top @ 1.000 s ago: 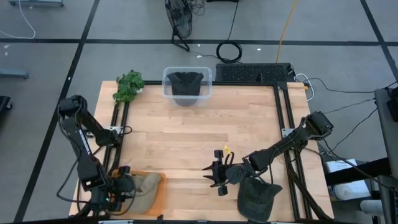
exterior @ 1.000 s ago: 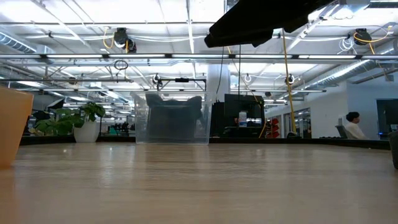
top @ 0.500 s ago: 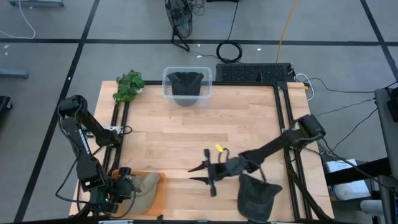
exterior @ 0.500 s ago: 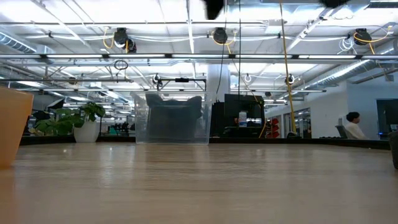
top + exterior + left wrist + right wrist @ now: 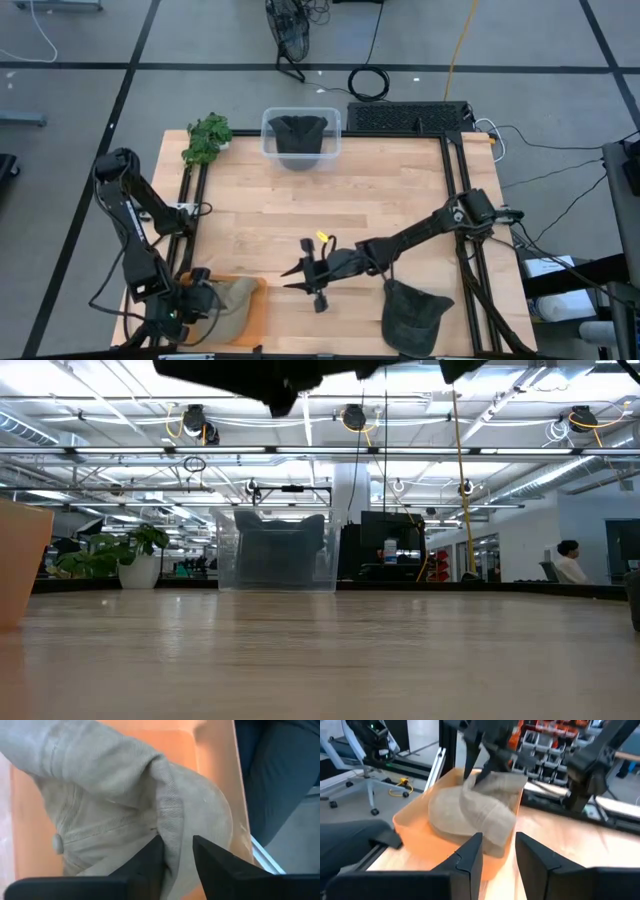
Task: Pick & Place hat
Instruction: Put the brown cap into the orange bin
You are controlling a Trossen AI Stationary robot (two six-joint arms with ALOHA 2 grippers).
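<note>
While folded, tan hat [image 5: 120,795] sits between left gripper [image 5: 175,855] fingers

Left pincer [image 5: 175,855] pinching down — right pincer [image 5: 305,283] parted, mid-table.

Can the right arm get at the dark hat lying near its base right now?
Probably not without pulling back: the right hand is stretched out past the dark hat, toward the orange bin, though nothing covers it.

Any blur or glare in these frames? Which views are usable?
High view: even light, sharp, table readable. Low view: bright ceiling lights, an arm only a dark silhouette at the top, clear bin legible. Left wrist view: tan hat sharp, a fold of it between the left claw fingers. Right wrist view: soft blur, orange tray still recognisable beyond the right claw.
</note>
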